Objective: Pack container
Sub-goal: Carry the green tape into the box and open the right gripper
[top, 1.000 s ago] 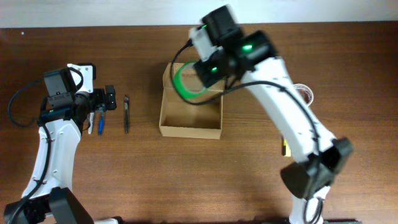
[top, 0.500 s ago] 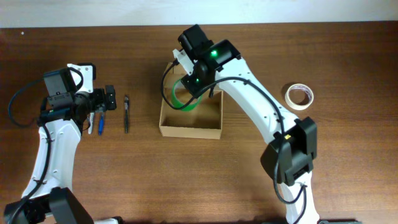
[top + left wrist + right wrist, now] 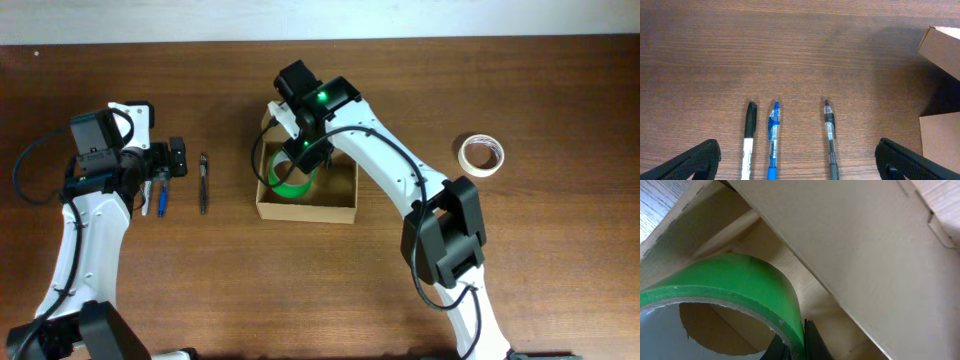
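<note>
Right gripper with green tape roll (rim-pinched) inside the container.

You had a dark brown wooden bench filling nearly the whole overhead view, its grain running along the long edges. Beyond the far edge you saw only a pale, off-white strip; whether wall or floor, you could not tell. The light fell evenly, with soft shadows on the wood.

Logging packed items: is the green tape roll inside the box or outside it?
Inside, not yet released: the green tape roll lies within the container walls, with the right gripper shut on its rim.
</note>
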You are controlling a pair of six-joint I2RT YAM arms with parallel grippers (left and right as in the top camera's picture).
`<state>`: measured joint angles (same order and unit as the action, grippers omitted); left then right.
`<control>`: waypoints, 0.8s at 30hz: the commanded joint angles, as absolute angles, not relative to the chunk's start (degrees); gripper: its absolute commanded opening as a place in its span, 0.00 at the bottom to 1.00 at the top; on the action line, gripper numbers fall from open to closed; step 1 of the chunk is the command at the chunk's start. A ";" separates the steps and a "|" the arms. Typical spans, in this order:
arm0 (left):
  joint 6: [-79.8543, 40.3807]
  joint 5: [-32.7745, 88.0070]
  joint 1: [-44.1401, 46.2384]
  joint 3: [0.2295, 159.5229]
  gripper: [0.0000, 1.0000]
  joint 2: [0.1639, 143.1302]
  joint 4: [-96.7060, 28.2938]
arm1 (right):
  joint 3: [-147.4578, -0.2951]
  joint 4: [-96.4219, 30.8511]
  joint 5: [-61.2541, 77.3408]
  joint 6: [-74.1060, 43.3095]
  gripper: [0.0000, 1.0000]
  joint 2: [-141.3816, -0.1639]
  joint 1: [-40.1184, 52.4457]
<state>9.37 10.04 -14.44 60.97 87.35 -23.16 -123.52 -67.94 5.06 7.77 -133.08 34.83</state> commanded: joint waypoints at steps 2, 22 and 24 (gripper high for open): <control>9.04 9.61 -14.70 62.08 0.99 87.66 -23.24 | -123.26 -67.70 6.20 8.10 0.04 -135.31 35.24; 9.04 9.61 -14.70 62.08 0.99 87.66 -23.22 | -128.55 -74.70 9.65 8.16 0.36 -128.07 35.24; 9.04 9.61 -14.70 62.08 0.99 87.66 -23.24 | -131.44 -75.72 8.03 8.16 0.40 -124.44 35.14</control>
